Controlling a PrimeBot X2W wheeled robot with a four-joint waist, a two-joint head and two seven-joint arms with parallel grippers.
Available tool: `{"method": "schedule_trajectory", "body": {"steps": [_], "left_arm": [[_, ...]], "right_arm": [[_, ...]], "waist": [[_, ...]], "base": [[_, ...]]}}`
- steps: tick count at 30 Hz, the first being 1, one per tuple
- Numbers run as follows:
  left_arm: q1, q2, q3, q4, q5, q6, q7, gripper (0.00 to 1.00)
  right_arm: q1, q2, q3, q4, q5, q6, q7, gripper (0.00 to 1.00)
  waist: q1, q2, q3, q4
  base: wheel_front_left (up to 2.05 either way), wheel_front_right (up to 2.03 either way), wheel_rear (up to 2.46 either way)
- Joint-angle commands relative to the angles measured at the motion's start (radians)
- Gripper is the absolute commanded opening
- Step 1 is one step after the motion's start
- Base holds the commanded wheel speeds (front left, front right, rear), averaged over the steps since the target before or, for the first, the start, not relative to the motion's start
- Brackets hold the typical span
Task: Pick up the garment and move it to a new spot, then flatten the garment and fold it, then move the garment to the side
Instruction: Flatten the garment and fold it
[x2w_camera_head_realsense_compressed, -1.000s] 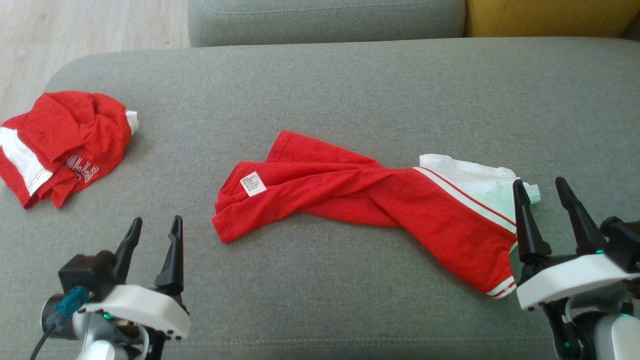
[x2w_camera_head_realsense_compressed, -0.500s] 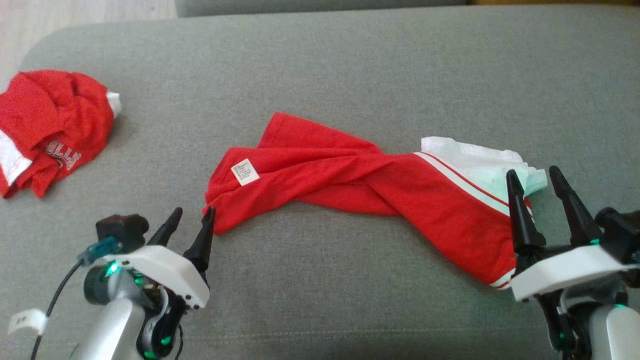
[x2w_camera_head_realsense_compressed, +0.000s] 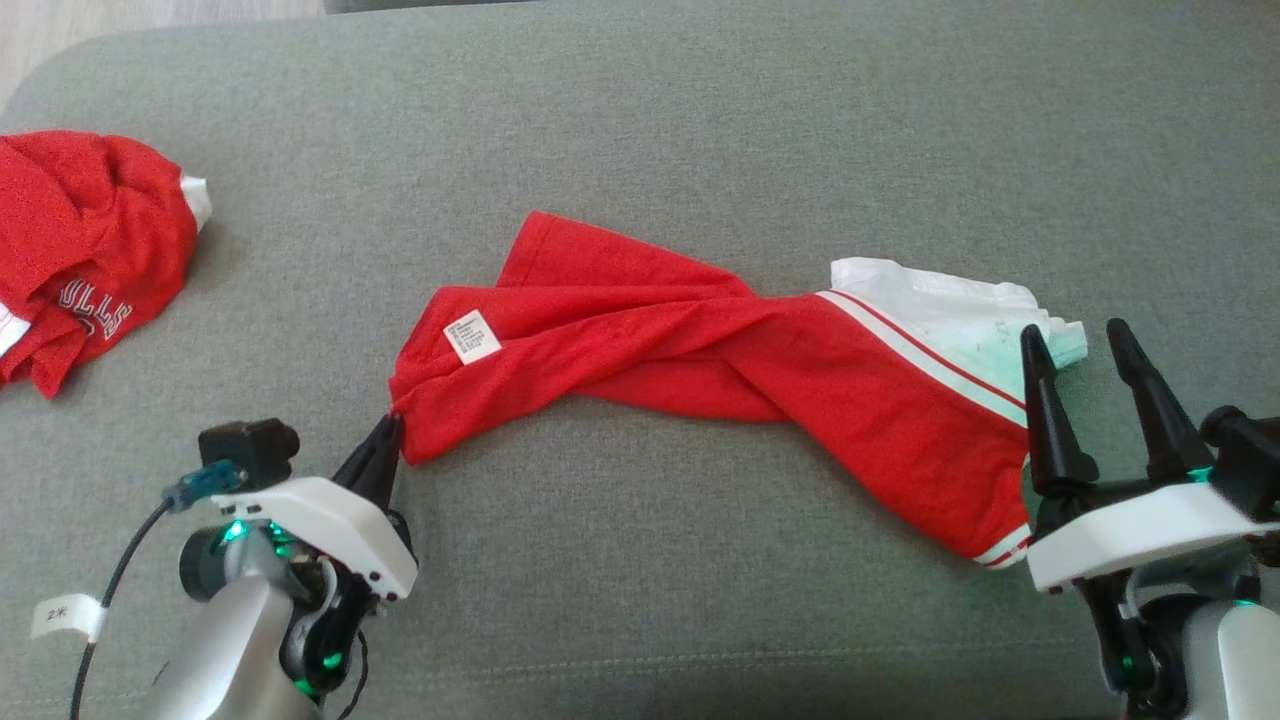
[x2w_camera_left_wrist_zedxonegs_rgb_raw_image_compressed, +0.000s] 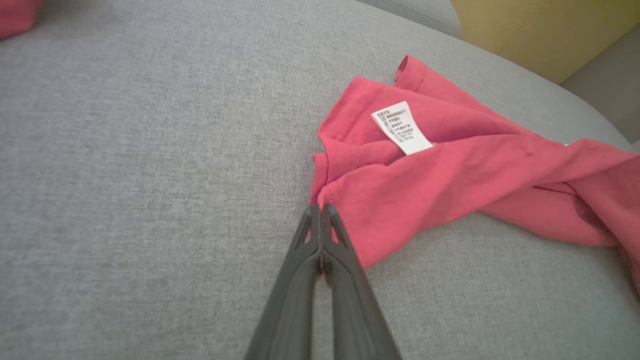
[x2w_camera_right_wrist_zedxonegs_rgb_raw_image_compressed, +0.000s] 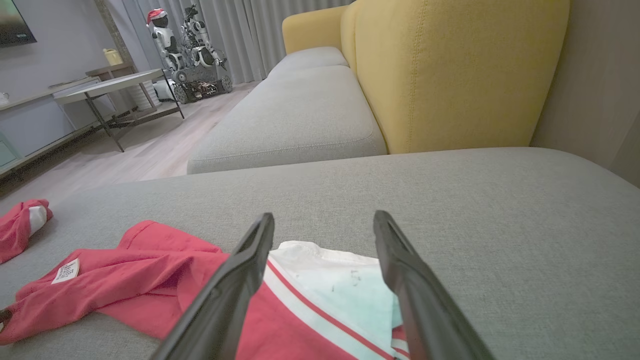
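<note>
A red fabric garment (x2w_camera_head_realsense_compressed: 700, 370) with a white striped end lies twisted like a rope across the middle of the grey woven sofa cushion (x2w_camera_head_realsense_compressed: 700, 120), its red end with the small white label (x2w_camera_head_realsense_compressed: 472, 336) toward the robot's left and its white end toward the right. The left gripper (x2w_camera_head_realsense_compressed: 385, 440) is fully closed, and in the left wrist view its two dark fingertips (x2w_camera_left_wrist_zedxonegs_rgb_raw_image_compressed: 320, 212) pinch the very corner of the red hem; the bite looks small, so I judge it could slip when the cloth is pulled. The right gripper (x2w_camera_head_realsense_compressed: 1072, 330) stands wide open and holds nothing; its fingers hover at the white end, one finger over the fabric and one just beside it. A second crumpled red shirt (x2w_camera_head_realsense_compressed: 90, 250) with white letters rests well apart at the left edge of the cushion. In my judgement the task is only at its start: one corner is taken, the garment is not yet lifted, and the move to a new spot, the flattening, the folding and the putting aside are all left to do.
</note>
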Motion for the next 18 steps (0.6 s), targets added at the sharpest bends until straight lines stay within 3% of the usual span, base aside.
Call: {"method": "schedule_trajectory", "body": {"steps": [1, 10, 18], "left_arm": [[-0.049, 0.019, 0.031, -0.019, -0.006, -0.006, -0.013, 0.00], [-0.057, 0.029, 0.019, -0.020, 0.025, 0.004, -0.063, 0.00], [-0.072, 0.033, 0.010, -0.068, 0.042, 0.016, -0.080, 0.00]], "right_arm": [[-0.042, -0.006, 0.016, -0.034, 0.007, -0.001, -0.009, 1.00], [-0.093, -0.024, -0.048, -0.013, 0.007, -0.001, -0.006, 1.00], [-0.275, -0.150, -0.092, 0.220, 0.049, -0.001, 0.088, 1.00]], "waist": [[0.0000, 0.0000, 0.001, 0.000], [0.0000, 0.0000, -0.002, -0.001], [0.0000, 0.0000, 0.024, 0.019]], "base": [[0.00, 0.00, 0.00], [0.00, 0.00, 0.00], [0.00, 0.00, 0.00]]}}
